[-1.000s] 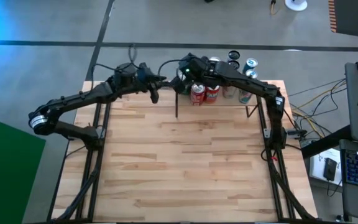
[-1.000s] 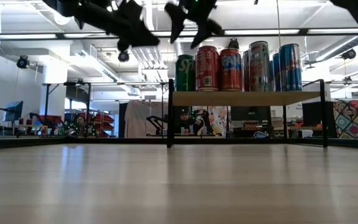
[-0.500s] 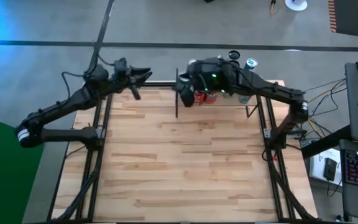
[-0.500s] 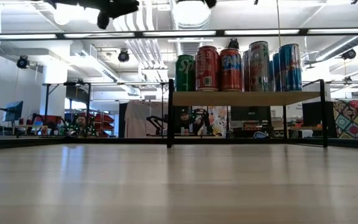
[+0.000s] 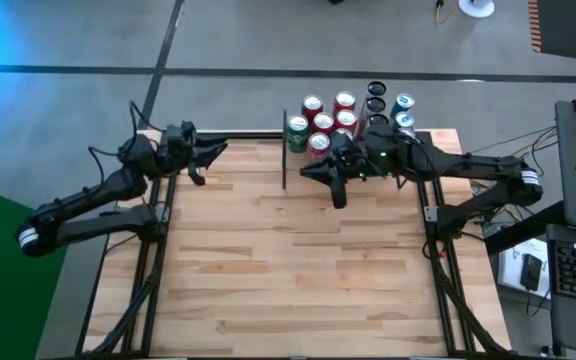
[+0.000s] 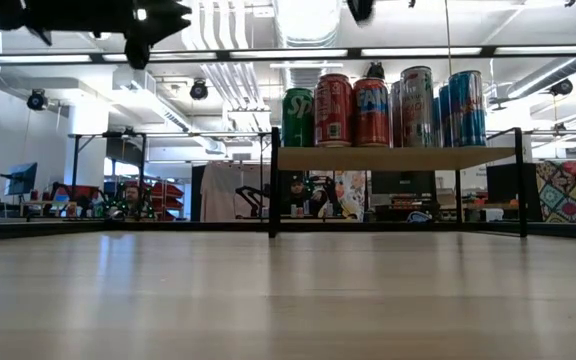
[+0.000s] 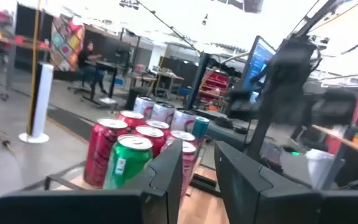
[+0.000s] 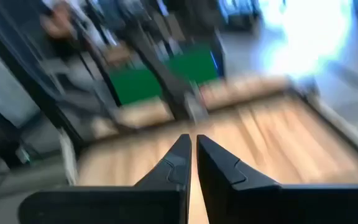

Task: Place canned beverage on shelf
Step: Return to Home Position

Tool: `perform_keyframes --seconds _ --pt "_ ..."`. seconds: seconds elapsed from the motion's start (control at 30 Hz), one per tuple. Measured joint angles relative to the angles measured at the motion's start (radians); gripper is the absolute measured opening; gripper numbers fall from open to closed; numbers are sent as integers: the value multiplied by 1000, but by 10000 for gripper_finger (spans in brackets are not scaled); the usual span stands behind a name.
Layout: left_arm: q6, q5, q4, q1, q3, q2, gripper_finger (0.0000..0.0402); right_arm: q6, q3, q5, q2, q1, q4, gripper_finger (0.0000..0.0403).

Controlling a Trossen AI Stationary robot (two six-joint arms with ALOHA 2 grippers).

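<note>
Several beverage cans stand upright on the shelf [image 6: 398,158] at the table's far middle: a green one [image 6: 298,117] at its left end, red ones [image 6: 333,110] beside it, silver and blue ones [image 6: 466,108] to the right. My right gripper [image 5: 310,172] hovers just in front of the shelf's near edge; it is shut [image 8: 193,155] and has nothing in it. My left gripper [image 5: 208,155] hangs high over the table's far left corner, its fingers [image 7: 166,171] a little apart and empty, facing the green can [image 7: 126,163].
The butcher-block tabletop [image 5: 298,260] lies bare in front of the shelf. Thin black uprights [image 6: 273,185] carry the shelf at its ends. Both arms reach in from the table's sides. A person [image 7: 92,56] sits far off in the room beyond.
My right gripper has drawn back from above the cans at the shelf's left end toward the table's near edge and now hangs in front of the shelf. My left gripper has moved toward the table's left edge. The cans have stayed put.
</note>
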Motion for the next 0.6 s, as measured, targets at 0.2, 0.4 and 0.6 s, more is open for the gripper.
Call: perform_keyframes --seconds 0.2,0.4,0.6 --pt "139 -106 -216 4 172 40 78 1 -10 3 -113 -1 -397 9" --pt "217 -53 -247 9 254 29 78 -180 -122 -2 -308 6 -264 9" --pt "86 45 -199 9 94 23 78 -219 -315 -21 -481 8 -189 8"
